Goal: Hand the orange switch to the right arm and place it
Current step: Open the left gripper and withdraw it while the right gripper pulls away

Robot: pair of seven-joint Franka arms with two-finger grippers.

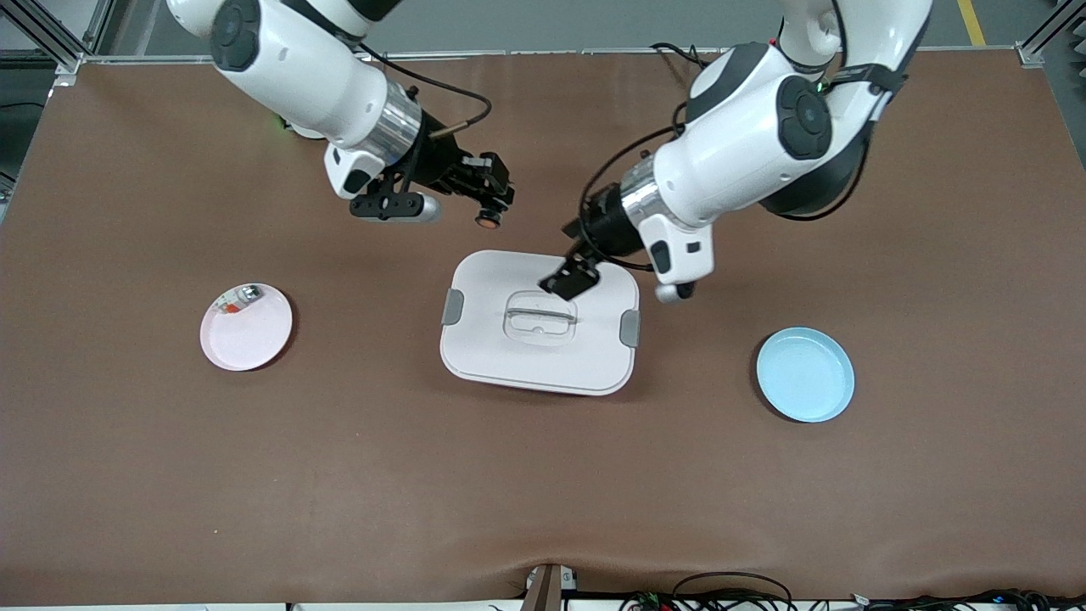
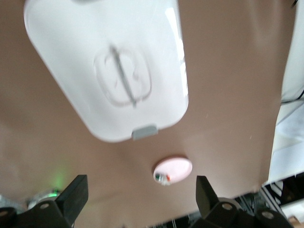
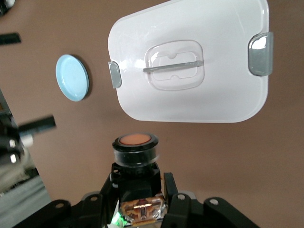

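The orange switch (image 1: 488, 219), a stubby black part with a round orange end, is held in my right gripper (image 1: 490, 204) above the bare brown table, just off the white box's corner on the robots' side. In the right wrist view the switch (image 3: 136, 147) sits between the closed fingers of the right gripper (image 3: 137, 178), orange end pointing outward. My left gripper (image 1: 570, 278) hangs over the white lidded box (image 1: 526, 365) near its clear handle. In the left wrist view the left gripper (image 2: 141, 187) is wide open and empty.
A pink plate (image 1: 254, 339) toward the right arm's end holds a small silver-white part (image 1: 242, 297). A light blue plate (image 1: 804, 374) lies toward the left arm's end. The box also shows in both wrist views (image 2: 61, 57) (image 3: 223, 57).
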